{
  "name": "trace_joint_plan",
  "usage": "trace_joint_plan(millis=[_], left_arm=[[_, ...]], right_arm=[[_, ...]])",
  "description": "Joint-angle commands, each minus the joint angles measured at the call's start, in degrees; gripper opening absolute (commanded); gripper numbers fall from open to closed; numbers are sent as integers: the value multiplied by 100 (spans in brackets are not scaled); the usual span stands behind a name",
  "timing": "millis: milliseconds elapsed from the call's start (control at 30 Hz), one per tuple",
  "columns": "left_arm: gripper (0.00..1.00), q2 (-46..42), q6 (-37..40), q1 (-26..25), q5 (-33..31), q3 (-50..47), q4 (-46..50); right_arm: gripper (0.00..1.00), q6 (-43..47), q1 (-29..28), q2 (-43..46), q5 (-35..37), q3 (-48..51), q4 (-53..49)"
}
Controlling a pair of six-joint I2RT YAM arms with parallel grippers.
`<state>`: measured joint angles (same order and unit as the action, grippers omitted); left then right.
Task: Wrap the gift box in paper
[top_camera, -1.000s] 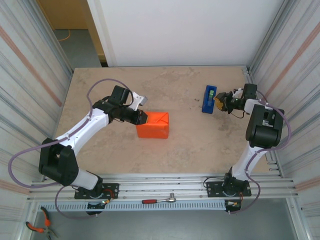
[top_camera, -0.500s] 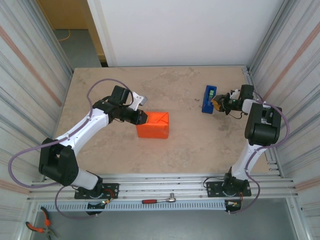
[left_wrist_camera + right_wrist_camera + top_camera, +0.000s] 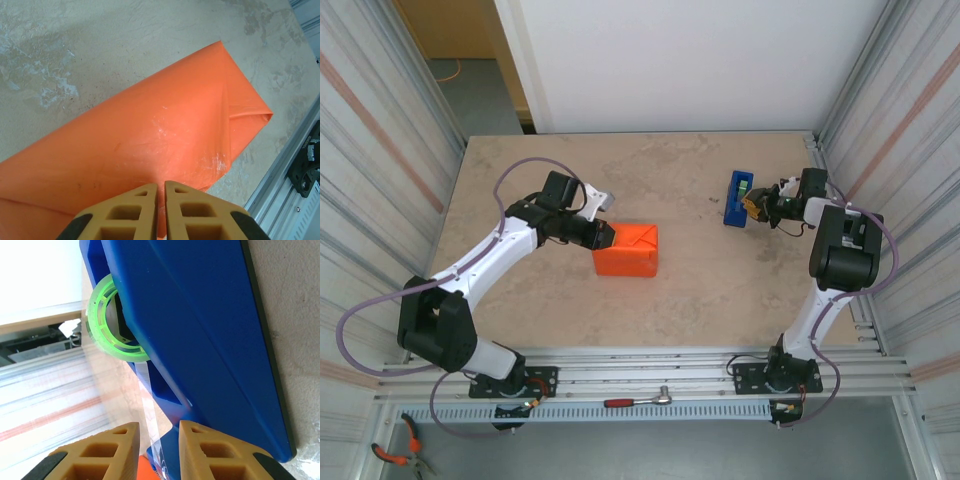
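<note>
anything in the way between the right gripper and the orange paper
Yes. The blue tape dispenser stands right in front of the right gripper, on its side towards the paper. Past the dispenser, the table is bare up to the paper in the top view.

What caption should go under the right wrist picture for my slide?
Right gripper straddles a clear tape strip coming off the green reel of the blue dispenser.
</note>
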<state>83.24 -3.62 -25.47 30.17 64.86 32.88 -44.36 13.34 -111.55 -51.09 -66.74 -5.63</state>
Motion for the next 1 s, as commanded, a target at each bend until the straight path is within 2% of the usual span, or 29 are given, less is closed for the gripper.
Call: trace_joint_plan(millis=[0,600,967], left_arm=[[14,149,109,-45,-57,-246,342],[13,157,109,-45,-53,-252,343],[13,162,108,-54,-62,-257,350]], right_arm=[[26,101,-77,-121,-224,-172,-45],[14,105,-104,-188,-314,-219,-44],[14,107,-130,-206,-371,-235,-45]])
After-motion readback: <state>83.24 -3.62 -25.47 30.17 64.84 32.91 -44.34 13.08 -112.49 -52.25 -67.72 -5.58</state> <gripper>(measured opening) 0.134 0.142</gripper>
